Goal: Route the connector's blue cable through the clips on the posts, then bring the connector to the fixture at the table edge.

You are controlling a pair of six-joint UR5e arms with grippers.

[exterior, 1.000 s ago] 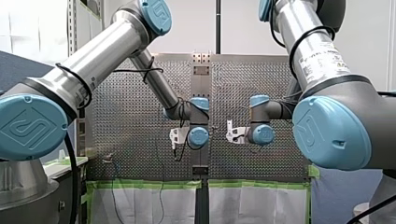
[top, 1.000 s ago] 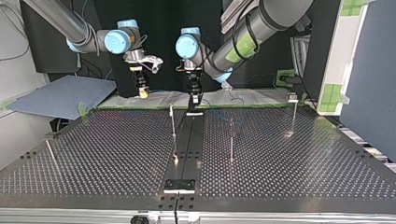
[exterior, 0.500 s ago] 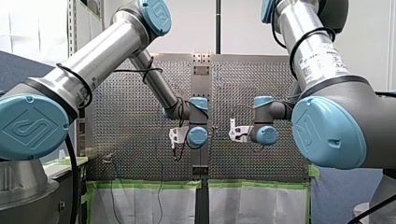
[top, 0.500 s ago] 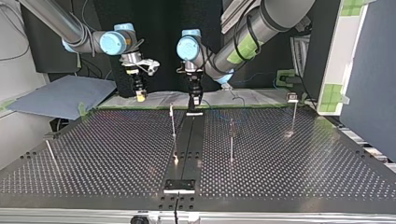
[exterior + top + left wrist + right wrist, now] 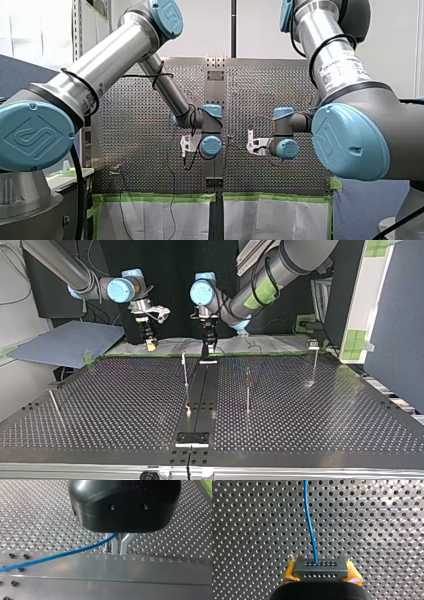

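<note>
In the right wrist view my right gripper is shut on the dark grey connector, its yellow pads on both sides. The blue cable leaves the connector and runs ahead over the perforated table. In the left wrist view my left gripper has its metal fingers shut on the blue cable, just above the table. In the top view my right gripper hangs at the far edge, left of my left gripper. Thin posts stand on the table.
A black strip runs down the table's middle to a fixture at the top view's near edge. Another thin post leans at the top view's left. A blue-grey panel lies beyond the far left corner.
My right arm has shifted a little toward the front view's right and lower, with the connector still in its grip. My left arm has barely moved.
</note>
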